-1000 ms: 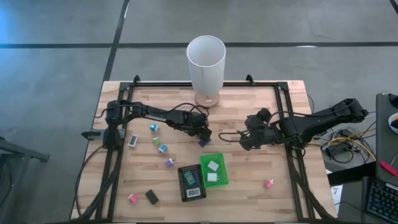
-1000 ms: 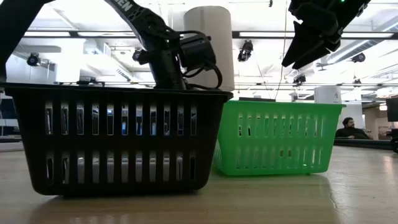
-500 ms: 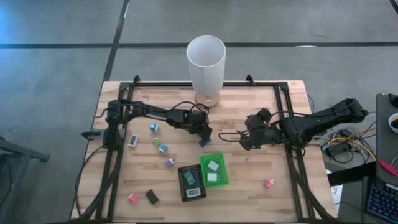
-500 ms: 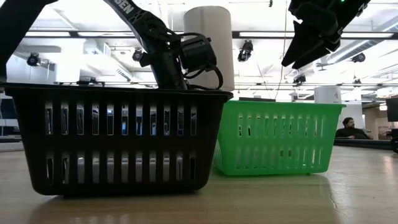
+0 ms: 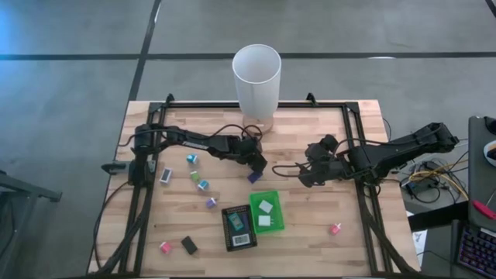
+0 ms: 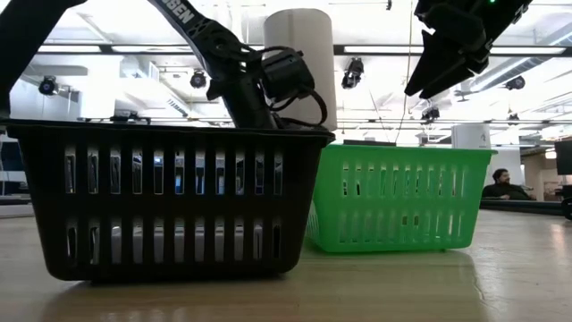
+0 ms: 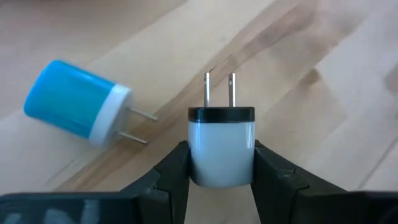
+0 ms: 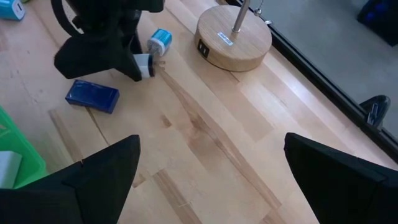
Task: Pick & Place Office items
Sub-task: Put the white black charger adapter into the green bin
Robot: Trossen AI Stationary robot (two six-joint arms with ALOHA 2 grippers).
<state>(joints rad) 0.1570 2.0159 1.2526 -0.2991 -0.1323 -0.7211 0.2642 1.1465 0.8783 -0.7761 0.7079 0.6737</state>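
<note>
My left gripper (image 7: 221, 180) is shut on a small white charger plug (image 7: 221, 146) with a black face and two prongs. It stands mid-table, near the wooden base (image 8: 233, 37) of the white cylinder (image 5: 256, 77), and also shows as my left gripper (image 8: 127, 59) in the right wrist view. A blue charger (image 7: 78, 102) lies on its side on the table beside it. A dark blue block (image 8: 92, 95) lies flat close by. My right gripper (image 5: 306, 174) hangs open above the table's right half, holding nothing. My left gripper pinches the white charger's two side walls (image 7: 194, 155) between its two fingers. The prongs (image 7: 219, 90) point away from the wrist. The fingers slant down from the table's left. Whether the charger is clear of the wood, I cannot tell.
A green tray (image 5: 276, 203) holding two white blocks and a black tray (image 5: 239, 227) stand near the front centre. Small items lie scattered at left: teal (image 5: 191, 159), green (image 5: 194, 176), purple (image 5: 211, 203), white (image 5: 166, 176), pink (image 5: 164, 247), black (image 5: 189, 246). Another pink one (image 5: 335, 229) lies right.
My left wrist has rolled and tipped up a little over the same spot near the cylinder's base. My right arm has kept still.
</note>
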